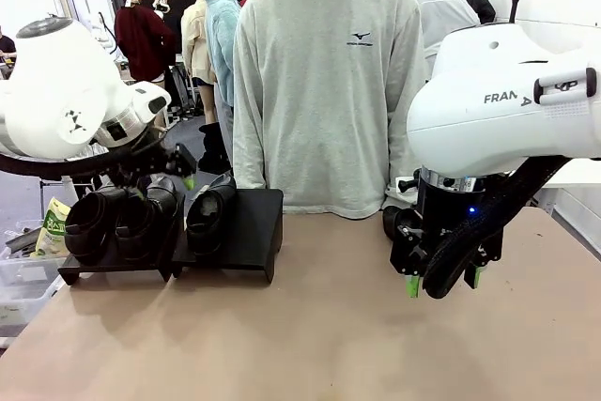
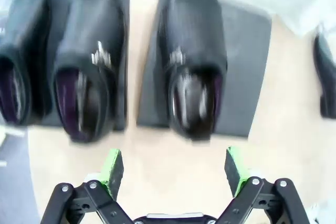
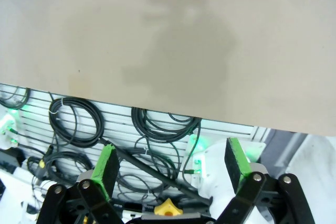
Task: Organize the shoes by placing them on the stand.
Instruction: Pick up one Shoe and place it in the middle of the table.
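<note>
The table (image 1: 310, 326) is a bare tan surface, and a person in a grey sweatshirt (image 1: 329, 82) stands at its far edge, arms down. Off the table's left edge sit a clear bin and a green-printed bag (image 1: 53, 224). In the right wrist view, coiled black cables (image 3: 73, 121) hang on a slatted panel past the table edge. The stand (image 1: 246, 232) sits at the table's left side as two black units side by side with a narrow gap between them. The left unit carries two shoes (image 1: 122, 223) side by side; the right unit carries one shoe (image 1: 210, 213) on its left half, the other half bare. A fourth shoe (image 2: 326, 80) lies on the table well apart from the stand, seen at the edge of the left wrist view; in the front view the right arm largely screens it. The left gripper (image 2: 173, 169) hangs above the table just short of the stand's near edge, its jaws spread wide and holding nothing, roughly in line with the gap between the units. The right gripper (image 1: 443, 281) hovers low over the table's right side, jaws likewise released and empty, close by the table's near edge.
</note>
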{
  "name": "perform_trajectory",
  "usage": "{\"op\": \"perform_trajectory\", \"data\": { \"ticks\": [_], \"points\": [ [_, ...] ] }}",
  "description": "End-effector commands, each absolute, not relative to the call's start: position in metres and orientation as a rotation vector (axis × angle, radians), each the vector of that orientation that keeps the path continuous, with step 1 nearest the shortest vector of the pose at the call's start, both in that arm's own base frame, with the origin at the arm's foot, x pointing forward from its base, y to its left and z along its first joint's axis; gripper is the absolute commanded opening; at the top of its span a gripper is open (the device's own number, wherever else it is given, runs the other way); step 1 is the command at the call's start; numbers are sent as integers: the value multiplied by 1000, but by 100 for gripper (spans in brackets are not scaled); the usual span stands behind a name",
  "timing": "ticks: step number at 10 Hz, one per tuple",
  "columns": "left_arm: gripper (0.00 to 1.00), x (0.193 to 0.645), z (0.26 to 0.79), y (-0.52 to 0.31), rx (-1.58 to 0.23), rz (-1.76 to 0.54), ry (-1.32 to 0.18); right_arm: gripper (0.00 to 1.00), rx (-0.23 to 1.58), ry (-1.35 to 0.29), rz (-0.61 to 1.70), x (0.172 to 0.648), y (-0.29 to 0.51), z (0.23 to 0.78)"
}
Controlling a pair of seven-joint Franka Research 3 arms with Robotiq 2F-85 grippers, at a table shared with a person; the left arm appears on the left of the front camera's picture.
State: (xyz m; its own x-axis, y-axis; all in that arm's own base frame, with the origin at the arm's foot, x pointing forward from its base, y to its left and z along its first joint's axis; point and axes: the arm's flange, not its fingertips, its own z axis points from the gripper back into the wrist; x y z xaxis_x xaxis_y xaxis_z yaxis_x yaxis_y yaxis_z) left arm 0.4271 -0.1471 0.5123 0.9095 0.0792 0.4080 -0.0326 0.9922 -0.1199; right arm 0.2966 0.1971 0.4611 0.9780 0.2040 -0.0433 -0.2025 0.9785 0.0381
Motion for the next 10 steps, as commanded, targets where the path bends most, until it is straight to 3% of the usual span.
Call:
{"op": "perform_trajectory", "data": {
  "ticks": [1,3,6,8,10],
  "points": [
    [100,400,497,-177,-128,-24,-220,100,18,53,221,299,196,465],
    [100,379,488,-198,-102,-154,-43,100,18,53,221,299,196,465],
    [100,373,480,-203,-113,-86,-106,100,18,53,221,299,196,465],
    [100,365,462,-211,-129,-95,-32,100,18,53,221,299,196,465],
    [100,335,467,-246,-170,-149,-85,100,60,58,213,312,194,471]
  ]
}}
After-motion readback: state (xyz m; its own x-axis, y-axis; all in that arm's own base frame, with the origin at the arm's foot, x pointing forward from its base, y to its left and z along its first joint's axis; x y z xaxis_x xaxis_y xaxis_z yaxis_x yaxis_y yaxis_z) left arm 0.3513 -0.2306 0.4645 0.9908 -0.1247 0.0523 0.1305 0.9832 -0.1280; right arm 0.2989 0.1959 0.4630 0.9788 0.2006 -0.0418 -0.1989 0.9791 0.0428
